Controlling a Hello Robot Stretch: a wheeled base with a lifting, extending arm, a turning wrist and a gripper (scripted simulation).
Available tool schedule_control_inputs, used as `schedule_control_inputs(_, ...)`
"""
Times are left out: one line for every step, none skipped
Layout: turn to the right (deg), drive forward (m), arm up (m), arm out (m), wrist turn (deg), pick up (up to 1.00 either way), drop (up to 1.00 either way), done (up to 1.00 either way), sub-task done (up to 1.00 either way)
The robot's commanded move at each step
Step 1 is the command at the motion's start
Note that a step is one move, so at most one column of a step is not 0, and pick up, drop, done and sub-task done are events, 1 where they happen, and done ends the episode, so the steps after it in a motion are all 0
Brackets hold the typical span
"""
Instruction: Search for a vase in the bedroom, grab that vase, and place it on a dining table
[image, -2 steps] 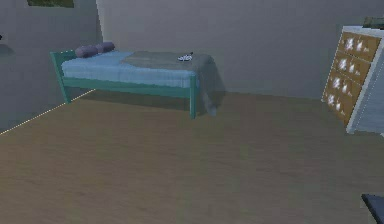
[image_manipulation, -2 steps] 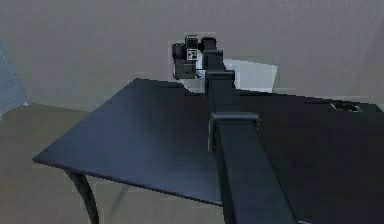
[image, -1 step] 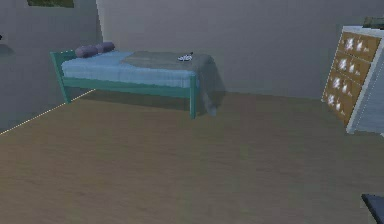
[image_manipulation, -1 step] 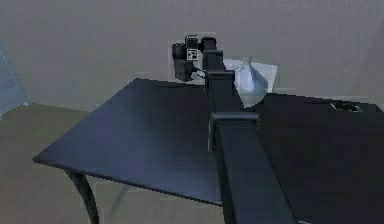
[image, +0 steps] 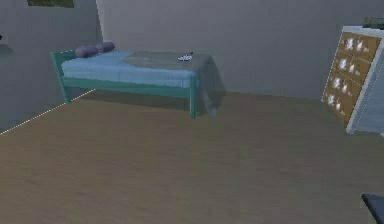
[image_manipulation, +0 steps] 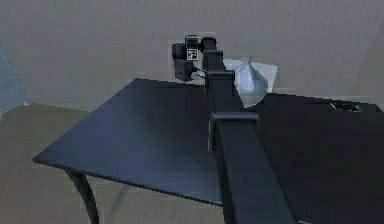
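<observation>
- Vase (image_manipulation: 250, 82): a pale, tapering thing with a narrow top. It stands on the far edge of a dark table (image_manipulation: 140, 130), at about 1 o'clock from the middle of the arm side view.
- The arm (image_manipulation: 240, 150) is a dark square bar. It rises from the bottom edge and runs up toward 12 o'clock over the tabletop.
- The gripper (image_manipulation: 188, 58) is at the far end of the arm, with one white marked square on it. It lies at about 10 o'clock from the vase, near to it.
- The vase and the table are close behind the gripper, so I cannot tell whether the pincer holds anything. The state of its fingers cannot be told either, and it is not clear if they touch the vase.
- A small dark object (image_manipulation: 346, 105) lies on the same table, at 3 o'clock from the vase and well apart from it.
- In the forward view a bed (image: 130, 78) with a teal frame and a blue mattress stands at about 11 o'clock, against the grey wall.
- A purple pillow (image: 95, 49) lies at the head of the bed, on its 9 o'clock end.
- A small pale thing (image: 185, 58) lies on the bed toward its 3 o'clock end. A grey blanket (image: 205, 85) hangs over that end.
- A dresser (image: 355, 80) with light wooden drawers and white knobs stands at 3 o'clock, at the edge of the forward view.
- The wooden floor (image: 150, 160) spreads from the middle of that view down to 6 o'clock.
</observation>
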Motion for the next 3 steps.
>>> schedule_control_inputs(0.0,0.0,0.0,0.0,0.0,0.0,1.0,0.0,0.0)
schedule_control_inputs(0.0,0.0,0.0,-0.1,0.0,0.0,0.0,0.0,0.0)
schedule_control_inputs(0.0,0.0,0.0,0.0,0.0,0.0,0.0,1.0,0.0)
